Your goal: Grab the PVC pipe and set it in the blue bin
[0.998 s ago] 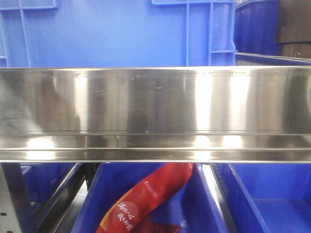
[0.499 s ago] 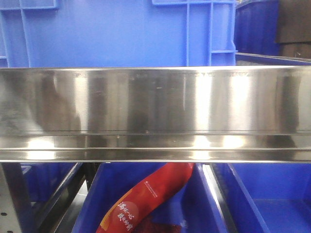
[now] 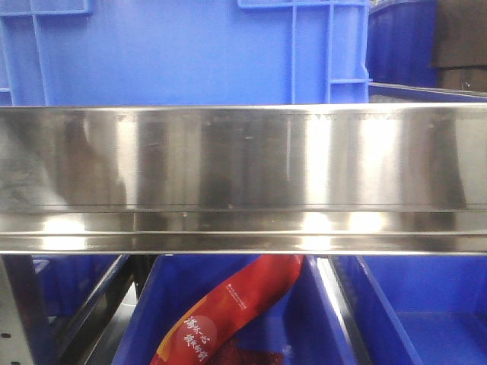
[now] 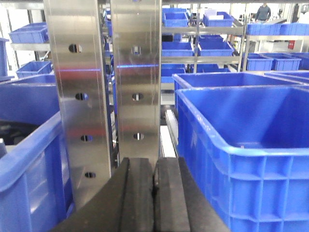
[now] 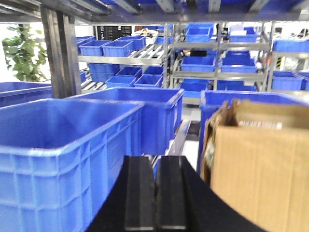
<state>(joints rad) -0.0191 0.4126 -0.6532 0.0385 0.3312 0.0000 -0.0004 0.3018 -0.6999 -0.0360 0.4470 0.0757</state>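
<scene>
Only the front view shows the steel rail [image 3: 243, 175]. It spans the full width and hides most of what lies behind. A blue crate [image 3: 190, 53] is seen above it, and a red bag [image 3: 228, 312] lies in a low bin [image 3: 144, 319] beneath it. The grippers are seen in the wrist views alone.

In the left wrist view the left gripper [image 4: 154, 166] is seen with its pads pressed together and nothing held between them. Two drilled steel posts [image 4: 137, 72] stand straight ahead of it. An open bin [image 4: 251, 159] is near on the right, and a side bin [image 4: 29, 159] is cut off at the left edge. Racks of more bins fill the background, where a person [image 4: 263, 12] is seen far off.

In the right wrist view the right gripper [image 5: 155, 164] is likewise closed tight on nothing. A large bin [image 5: 63, 145] is seen to its left and a rear bin [image 5: 145, 111] beyond that. A cardboard box [image 5: 260, 169] stands close on the right, and a plant [image 5: 21, 53] is at the far left.

The pipe cannot be made out in any view, so its place cannot be told.
</scene>
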